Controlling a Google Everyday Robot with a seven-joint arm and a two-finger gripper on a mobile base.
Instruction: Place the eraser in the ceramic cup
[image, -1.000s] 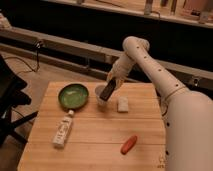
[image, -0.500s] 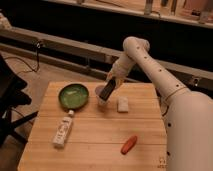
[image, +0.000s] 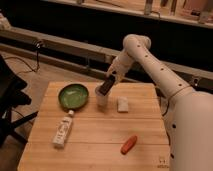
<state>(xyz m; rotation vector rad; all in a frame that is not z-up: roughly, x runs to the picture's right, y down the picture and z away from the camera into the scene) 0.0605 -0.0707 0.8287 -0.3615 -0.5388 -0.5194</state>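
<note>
Near the centre of the frame we see the gripper (image: 108, 83) at the end of the white arm (image: 150, 57) that reaches in from the right, closed on the eraser (image: 105, 87). The eraser hangs tilted, its lower end at the rim of the cup (image: 101, 98); we cannot tell whether it touches. The cup stands upright on the wooden table (image: 95, 150), just right of the green pan (image: 73, 95). A white block (image: 122, 104) lies right of the cup, a white tube (image: 62, 131) at lower left, and an orange carrot (image: 128, 144) lower centre.
</note>
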